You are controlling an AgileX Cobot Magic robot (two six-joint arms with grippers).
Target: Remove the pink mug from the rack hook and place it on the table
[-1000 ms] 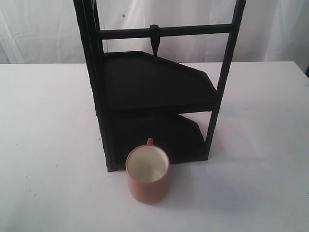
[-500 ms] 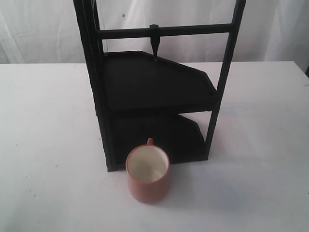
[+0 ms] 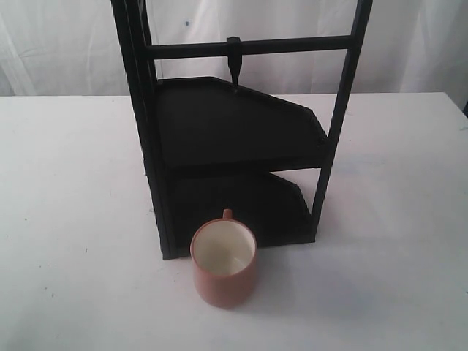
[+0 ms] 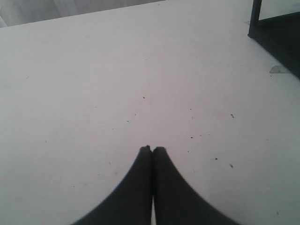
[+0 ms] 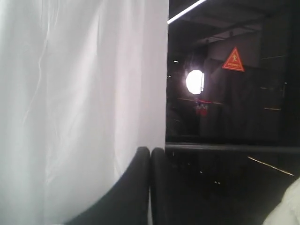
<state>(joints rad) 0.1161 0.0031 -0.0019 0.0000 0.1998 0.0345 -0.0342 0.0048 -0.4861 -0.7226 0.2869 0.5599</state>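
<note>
The pink mug [image 3: 224, 265] stands upright on the white table [image 3: 66, 219], just in front of the black rack [image 3: 234, 131], its handle turned toward the rack. The rack's hook [image 3: 234, 62] hangs bare from the upper crossbar. Neither arm shows in the exterior view. My left gripper [image 4: 153, 150] is shut with nothing in it, hovering over bare tabletop [image 4: 117, 84]; a corner of the rack [image 4: 276, 33] lies at that view's edge. My right gripper [image 5: 150, 151] is shut and empty, facing a white curtain and a dark room.
A white curtain [image 3: 58, 44] hangs behind the table. The right wrist view shows the curtain [image 5: 79, 93] and a dark background with an orange warning triangle [image 5: 233, 60]. Small dark specks [image 4: 191, 137] dot the tabletop.
</note>
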